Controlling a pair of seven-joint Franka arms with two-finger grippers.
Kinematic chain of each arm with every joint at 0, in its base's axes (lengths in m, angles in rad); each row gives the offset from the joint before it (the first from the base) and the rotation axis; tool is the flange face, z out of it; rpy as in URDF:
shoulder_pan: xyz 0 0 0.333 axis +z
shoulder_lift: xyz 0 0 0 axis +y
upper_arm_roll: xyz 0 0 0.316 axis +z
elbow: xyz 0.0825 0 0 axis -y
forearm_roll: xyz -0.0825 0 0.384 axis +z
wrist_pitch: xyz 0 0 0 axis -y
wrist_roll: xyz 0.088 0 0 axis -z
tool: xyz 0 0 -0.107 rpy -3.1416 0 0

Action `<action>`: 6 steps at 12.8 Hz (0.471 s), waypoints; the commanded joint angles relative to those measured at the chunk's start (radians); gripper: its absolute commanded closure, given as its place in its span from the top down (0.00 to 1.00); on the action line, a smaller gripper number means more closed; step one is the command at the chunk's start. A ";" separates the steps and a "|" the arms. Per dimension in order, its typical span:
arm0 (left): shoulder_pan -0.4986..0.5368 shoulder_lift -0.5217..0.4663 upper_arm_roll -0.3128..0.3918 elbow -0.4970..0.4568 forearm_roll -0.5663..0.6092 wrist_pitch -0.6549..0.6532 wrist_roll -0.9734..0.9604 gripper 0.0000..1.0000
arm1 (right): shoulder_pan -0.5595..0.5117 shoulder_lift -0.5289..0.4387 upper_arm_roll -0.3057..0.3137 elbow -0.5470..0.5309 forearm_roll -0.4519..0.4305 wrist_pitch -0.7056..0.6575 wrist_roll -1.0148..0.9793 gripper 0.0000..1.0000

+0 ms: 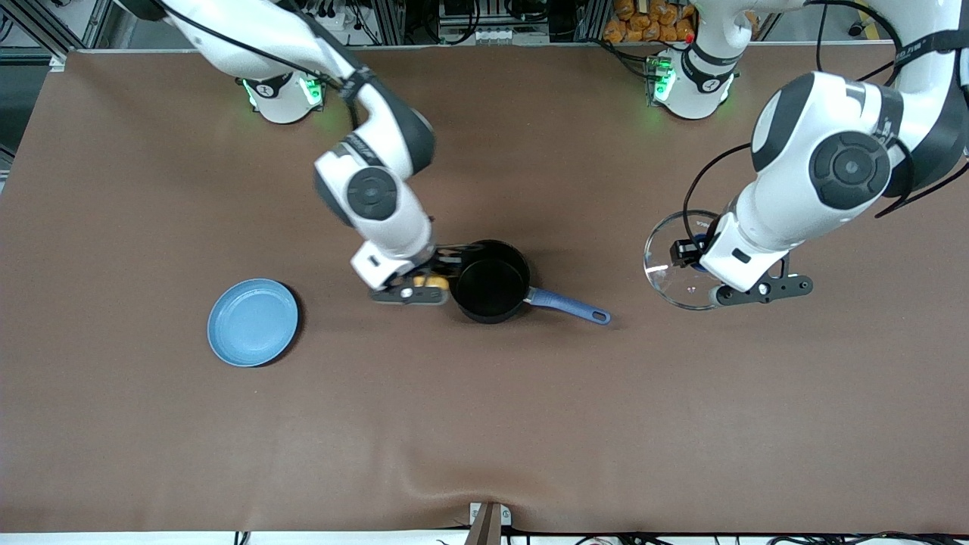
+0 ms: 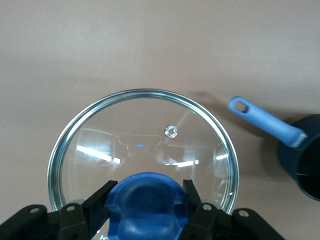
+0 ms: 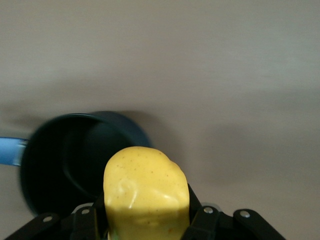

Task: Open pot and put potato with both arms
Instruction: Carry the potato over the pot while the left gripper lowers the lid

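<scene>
The pot (image 1: 490, 281) stands uncovered near the middle of the table (image 1: 484, 424), its blue handle (image 1: 569, 306) pointing toward the left arm's end and slightly toward the front camera. Its interior shows black and holds nothing visible.

The right gripper (image 1: 434, 278) hangs just beside the pot's rim, on the side toward the right arm's end. Its fingers (image 3: 200, 220) are closed on the potato (image 3: 146, 195), which sits clamped between them, its yellow bulk standing clear of the fingertips. In the right wrist view the potato overlaps the pot's rim (image 3: 75, 120); whether it is fully over the opening or only at the edge cannot be settled from these views.

The left gripper (image 1: 690, 253) is well apart from the pot, over the table toward the left arm's end. Its fingers (image 2: 97, 207) are closed on the blue knob (image 2: 146, 205) of the glass lid (image 2: 142, 145), which it holds. The lid appears raised off the surface, though the height is unclear.

A blue plate (image 1: 253, 322) lies on the table toward the right arm's end, apart from both grippers.
</scene>
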 commanded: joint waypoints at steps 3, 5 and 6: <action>0.121 -0.042 -0.010 -0.134 0.024 0.118 0.146 0.00 | 0.062 0.126 -0.008 0.074 -0.061 0.093 0.049 0.14; 0.178 -0.044 -0.010 -0.238 0.024 0.253 0.224 0.00 | 0.084 0.162 -0.008 0.115 -0.060 0.114 0.061 0.14; 0.189 -0.041 -0.008 -0.278 0.026 0.311 0.233 0.00 | 0.100 0.185 -0.009 0.142 -0.061 0.115 0.088 0.14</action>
